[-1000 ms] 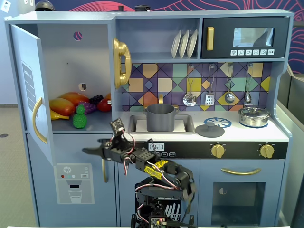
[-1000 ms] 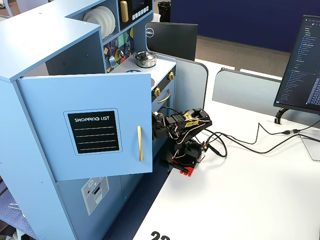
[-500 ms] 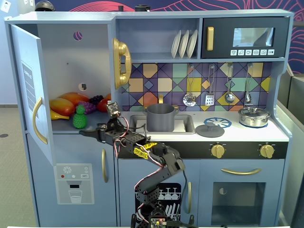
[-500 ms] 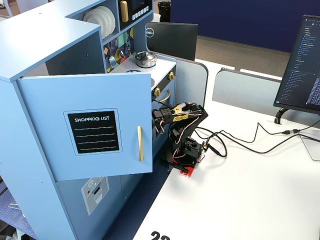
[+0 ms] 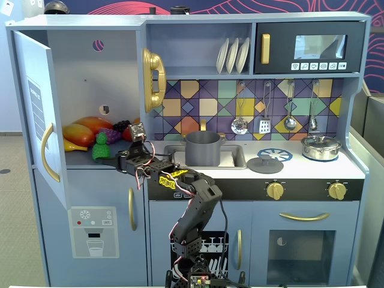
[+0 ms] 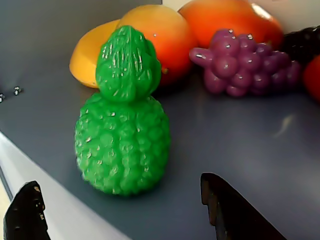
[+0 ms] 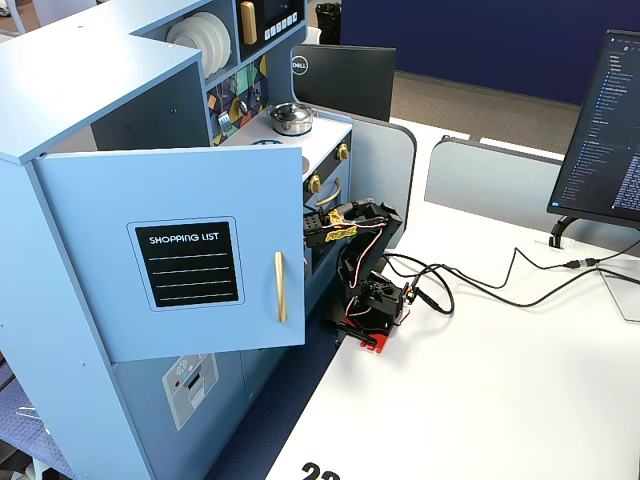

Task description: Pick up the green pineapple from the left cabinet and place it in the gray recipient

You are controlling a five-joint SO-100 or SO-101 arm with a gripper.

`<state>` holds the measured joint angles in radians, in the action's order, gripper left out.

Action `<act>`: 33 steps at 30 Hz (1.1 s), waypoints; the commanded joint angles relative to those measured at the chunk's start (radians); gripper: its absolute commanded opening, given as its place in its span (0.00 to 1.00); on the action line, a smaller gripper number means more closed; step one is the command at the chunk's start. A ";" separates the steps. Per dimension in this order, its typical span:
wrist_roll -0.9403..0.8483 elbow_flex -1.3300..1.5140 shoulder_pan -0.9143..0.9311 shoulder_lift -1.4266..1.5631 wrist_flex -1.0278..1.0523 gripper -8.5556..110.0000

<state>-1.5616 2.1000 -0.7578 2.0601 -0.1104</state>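
Closest to the wrist camera, two dark fingertips of the tool rise from the bottom edge, one at the lower left corner, one right of centre, with a wide gap between them. The tool is open and holds nothing.

Just beyond that gap stands the green pineapple, upright on the blue-gray shelf, bumpy body below and leafy crown above. It sits near the shelf's front edge, ahead of the fingertips and untouched by them. Behind it lie an orange-yellow mango, a purple grape bunch and other fruit.

In the fixed view facing the toy kitchen, the tool reaches leftward from the black arm into the left cabinet, whose door hangs open. The pineapple stands at the shelf front, right at the tool's tip. To the right, in the sink on the counter, waits the gray recipient, apparently empty. A small silver lidded pot stands further right.

In the side fixed view the open door hides the shelf; only the arm shows.

The task looks barely begun: the approach is lined up, while grasping, lifting, carrying across and dropping the fruit into the pot all remain.
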 commanded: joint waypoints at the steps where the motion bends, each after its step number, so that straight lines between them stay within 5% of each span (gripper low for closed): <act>1: 0.020 -0.138 0.003 -0.049 -0.032 0.36; 13: -0.002 -0.351 -0.046 -0.256 -0.020 0.34; 19: -0.049 -0.423 -0.098 -0.304 -0.037 0.09; 22: -0.092 -0.426 -0.121 -0.279 -0.092 0.07; 33: -0.258 0.011 -0.209 0.445 -0.080 0.07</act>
<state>-1.7733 2.0080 -0.9511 2.1491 -0.2178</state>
